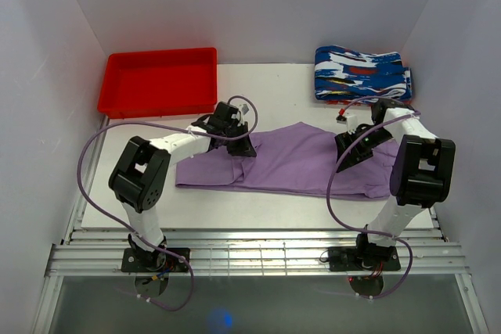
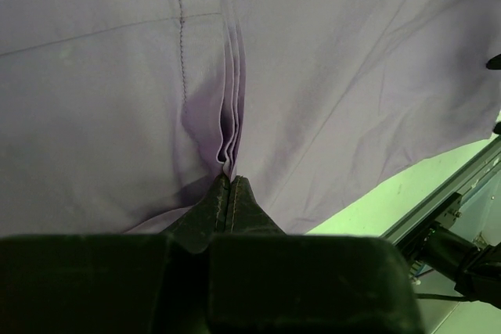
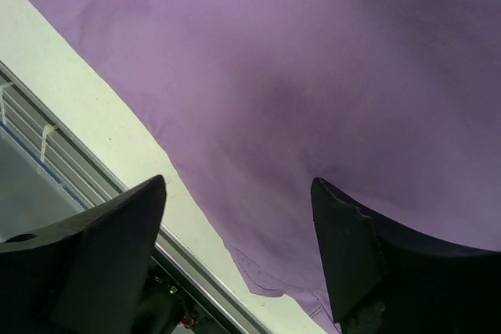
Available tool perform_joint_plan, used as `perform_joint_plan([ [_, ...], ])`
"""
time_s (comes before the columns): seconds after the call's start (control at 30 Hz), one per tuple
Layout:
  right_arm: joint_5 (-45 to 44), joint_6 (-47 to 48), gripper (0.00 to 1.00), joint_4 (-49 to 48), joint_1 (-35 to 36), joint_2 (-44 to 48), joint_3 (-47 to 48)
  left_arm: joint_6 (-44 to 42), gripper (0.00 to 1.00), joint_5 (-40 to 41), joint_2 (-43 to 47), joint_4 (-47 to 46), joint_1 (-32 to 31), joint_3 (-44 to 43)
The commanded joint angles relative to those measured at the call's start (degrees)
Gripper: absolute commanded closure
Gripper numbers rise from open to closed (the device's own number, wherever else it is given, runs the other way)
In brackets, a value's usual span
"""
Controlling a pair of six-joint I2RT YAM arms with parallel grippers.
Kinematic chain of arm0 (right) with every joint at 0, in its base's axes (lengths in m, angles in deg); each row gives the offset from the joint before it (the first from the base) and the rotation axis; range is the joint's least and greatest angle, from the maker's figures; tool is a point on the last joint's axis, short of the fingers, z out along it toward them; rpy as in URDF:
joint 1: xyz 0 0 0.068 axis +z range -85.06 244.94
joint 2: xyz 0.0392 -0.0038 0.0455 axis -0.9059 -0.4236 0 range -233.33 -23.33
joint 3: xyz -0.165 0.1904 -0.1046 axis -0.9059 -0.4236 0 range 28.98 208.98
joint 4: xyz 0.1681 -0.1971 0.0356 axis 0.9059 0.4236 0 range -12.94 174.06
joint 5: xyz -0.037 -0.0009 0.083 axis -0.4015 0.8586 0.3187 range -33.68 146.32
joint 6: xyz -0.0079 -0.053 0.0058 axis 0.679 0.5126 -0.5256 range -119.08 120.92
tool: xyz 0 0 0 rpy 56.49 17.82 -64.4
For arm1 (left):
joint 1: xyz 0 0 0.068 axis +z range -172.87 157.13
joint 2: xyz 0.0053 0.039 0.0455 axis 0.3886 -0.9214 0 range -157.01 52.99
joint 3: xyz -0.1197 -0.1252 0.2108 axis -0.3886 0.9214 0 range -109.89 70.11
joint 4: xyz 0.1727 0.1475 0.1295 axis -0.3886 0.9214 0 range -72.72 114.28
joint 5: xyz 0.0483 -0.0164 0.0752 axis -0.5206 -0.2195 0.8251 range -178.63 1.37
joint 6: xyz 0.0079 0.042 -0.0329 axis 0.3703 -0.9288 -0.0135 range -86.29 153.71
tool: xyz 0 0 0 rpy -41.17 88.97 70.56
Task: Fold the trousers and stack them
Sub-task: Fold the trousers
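You are looking at a robot lab cell, plain white walls [image 1: 258,5] on three sides, a white table [image 1: 258,210], metal rails [image 1: 258,260] at its near edge, left arm [image 1: 141,176] and right arm [image 1: 423,171] bolted there, loose purple cables [image 1: 84,158], a red tray [image 1: 160,84].

1. In the top view, the tips of the left tool [image 1: 241,148] show at its lower right end.
2. The 3 o'clock end of the trousers [image 1: 290,163] is covered by the right arm [image 1: 419,170], and a patch by the right tool [image 1: 354,149].
3. In the left wrist view, the trousers are cut off at 9 and 12 o'clock.
4. In the right wrist view, they are cut off at 12 and 3 o'clock.
5. The count of patterned garments [image 1: 362,74] at 1 o'clock cannot be told; a red item [image 1: 342,117] beside them is too small to be identified.
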Motion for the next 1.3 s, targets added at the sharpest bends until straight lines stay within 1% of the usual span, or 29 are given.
perform_joint_plan([
  [0.0,-0.7,-2.1,0.22,-2.4,0.0,-0.8,-1.4,0.7,1.0,0.9,6.0,-0.5,-0.6,0.2],
  [0.13,-2.4,-4.9,0.29,-5.7,0.1,-2.5,-2.7,1.0,1.0,0.7,7.7,0.9,-0.9,-0.4],
  [0.3,-2.5,-6.2,0.32,-7.3,0.3,-3.3,-3.6,1.4,1.0,0.6,6.6,1.1,-1.9,-2.4],
  [0.6,-2.3,-6.0,0.33,-7.5,0.5,-3.3,-4.3,3.1,1.0,0.3,2.7,-1.0,-5.0,-4.9],
  [0.73,-1.8,-6.0,0.33,-7.5,0.5,-3.2,-4.1,3.8,1.0,1.2,1.0,-1.0,-6.2,-5.5],
  [0.93,-1.2,-6.0,0.32,-7.1,0.5,-3.0,-4.0,4.5,1.0,3.6,-1.3,-1.9,-6.2,-5.3],
  [0.97,-1.2,-6.0,0.31,-7.1,0.5,-2.8,-4.0,4.2,0.87,3.7,-1.5,-2.1,-6.2,-5.4],
  [1.07,-1.1,-5.9,0.3,-6.8,0.5,-2.3,-3.8,2.8,0.66,3.9,-0.4,-2.7,-6.2,-5.9],
  [1.1,-0.8,-5.8,0.3,-6.7,0.5,-2.0,-3.6,2.2,0.56,4.3,0.2,-2.7,-6.2,-6.2],
  [1.2,-0.2,-5.6,0.29,-5.9,0.5,-1.6,-3.1,-0.7,0.41,6.3,4.0,-2.0,-5.4,-6.3],
  [1.23,-0.2,-5.4,0.29,-5.5,0.5,-1.3,-2.6,-2.0,0.34,6.4,5.2,-1.5,-4.8,-6.1],
  [1.27,-0.1,-5.3,0.28,-4.9,0.5,-1.1,-2.4,-2.6,0.32,6.5,6.3,0.1,-4.1,-6.1],
])
